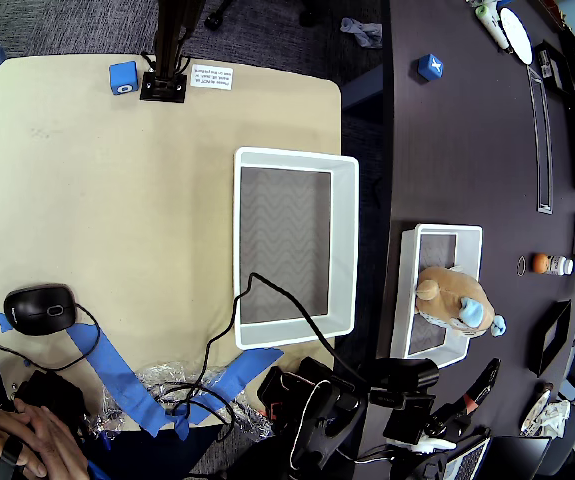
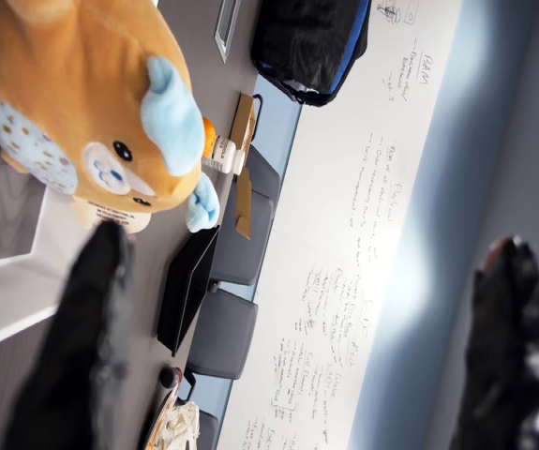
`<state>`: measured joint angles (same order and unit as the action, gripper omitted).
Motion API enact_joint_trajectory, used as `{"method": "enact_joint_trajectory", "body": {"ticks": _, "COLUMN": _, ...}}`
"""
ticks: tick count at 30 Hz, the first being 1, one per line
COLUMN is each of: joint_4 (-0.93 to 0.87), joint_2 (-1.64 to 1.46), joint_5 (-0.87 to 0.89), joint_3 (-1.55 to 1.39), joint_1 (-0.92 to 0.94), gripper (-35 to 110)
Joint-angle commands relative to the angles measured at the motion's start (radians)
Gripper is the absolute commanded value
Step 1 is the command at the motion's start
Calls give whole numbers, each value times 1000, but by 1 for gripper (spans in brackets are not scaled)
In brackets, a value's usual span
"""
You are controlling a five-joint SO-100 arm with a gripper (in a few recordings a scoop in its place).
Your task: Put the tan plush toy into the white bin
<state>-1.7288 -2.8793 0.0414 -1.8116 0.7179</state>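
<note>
Sitting in smaller bin: tan plush toy; wrist view: tool fingers spread.

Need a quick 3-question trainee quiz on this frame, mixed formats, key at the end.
1. True or false: the tan plush toy lies in the white bin.
2. Which sits nearest the arm's base in the overhead view? A) black mouse B) blue cube C) blue tape
3. In the wrist view, are the fingers of the gripper closed on anything?

Key: 1 true, it sits in the smaller bin. 2 B. 3 No, spread apart, nothing between.
</note>
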Motion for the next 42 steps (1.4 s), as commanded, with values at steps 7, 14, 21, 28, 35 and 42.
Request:
{"method": "enact_joint_trajectory", "body": {"ticks": 7, "joint_4": -9, "joint_2": 71, "joint_5": -129, "joint_3": 9, "joint_1": 172, "gripper": 50}}
{"method": "enact_joint_trajectory", "body": {"ticks": 14, "joint_4": -9, "joint_2": 49, "joint_5": -129, "joint_3": 9, "joint_1": 172, "gripper": 50}}
{"method": "enact_joint_trajectory", "body": {"ticks": 21, "joint_4": -8, "joint_2": 72, "joint_5": -129, "joint_3": 12, "joint_1": 173, "gripper": 50}}
{"method": "enact_joint_trajectory", "body": {"ticks": 28, "joint_4": -12, "joint_2": 164, "joint_5": -66, "joint_3": 147, "joint_1": 190, "gripper": 50}}
{"method": "enact_joint_trajectory", "body": {"ticks": 35, "joint_4": -14, "joint_2": 287, "joint_5": 126, "joint_3": 316, "joint_1": 495, "gripper": 50}}
{"method": "enact_joint_trajectory", "body": {"ticks": 42, "joint_4": -14, "joint_2": 342, "joint_5": 328, "joint_3": 388, "joint_1": 773, "gripper": 50}}
